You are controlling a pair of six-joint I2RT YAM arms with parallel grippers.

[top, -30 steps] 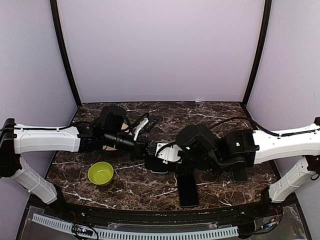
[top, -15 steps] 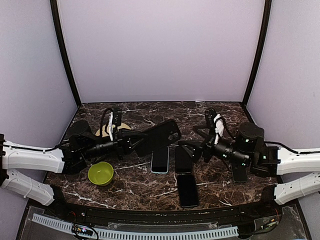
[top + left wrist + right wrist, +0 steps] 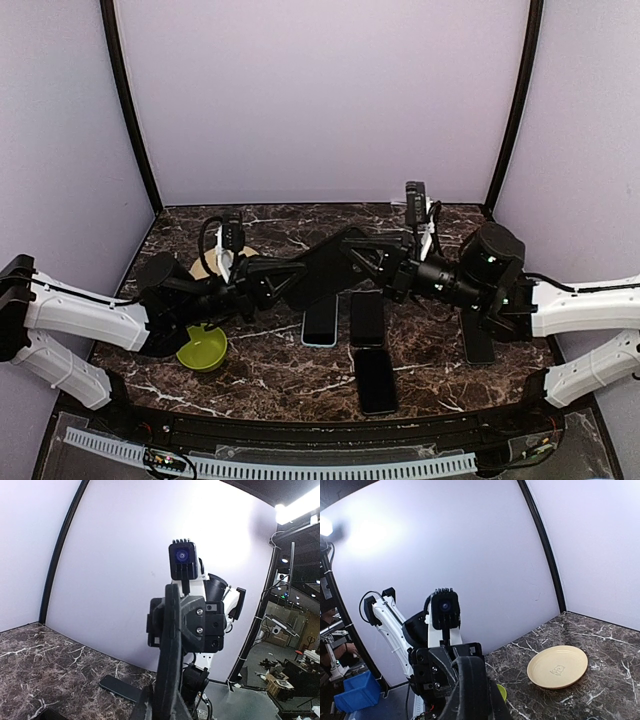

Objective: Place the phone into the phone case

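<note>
1. Now the phone case (image 3: pixel 325 265) is hanging in mid-air between the two arms, tilted, above the middle of the table (image 3: pixel 260 372). A second ago both grippers were close together well above the marble.
2. The left gripper (image 3: pixel 288 276) is clenching the lower left end of the phone case. It has been carrying the case for the last half second and is keeping its fingers nearly closed.
3. The right gripper (image 3: pixel 368 255) was standing apart from the case half a second ago, with its jaws spread wide. It is now meeting the upper right end. Both wrist views are showing the case edge-on with the right fingers straddling it, and they appear to be pinching down on it.
4. The phone (image 3: pixel 320 322), the one with the light edge, is lying flat on the table just below the raised case. Neither gripper is touching it. A dark handset (image 3: pixel 367 318) is lying just beside it.
5. In effect, the case is going from a one-arm hold to a two-arm hold. This is probably serving a handover or a re-orientation, so the insertion itself is not yet beginning.
6. The green bowl (image 3: pixel 202 347) and the plate (image 3: pixel 557 667) are sitting well clear on the left and are playing no part.
</note>
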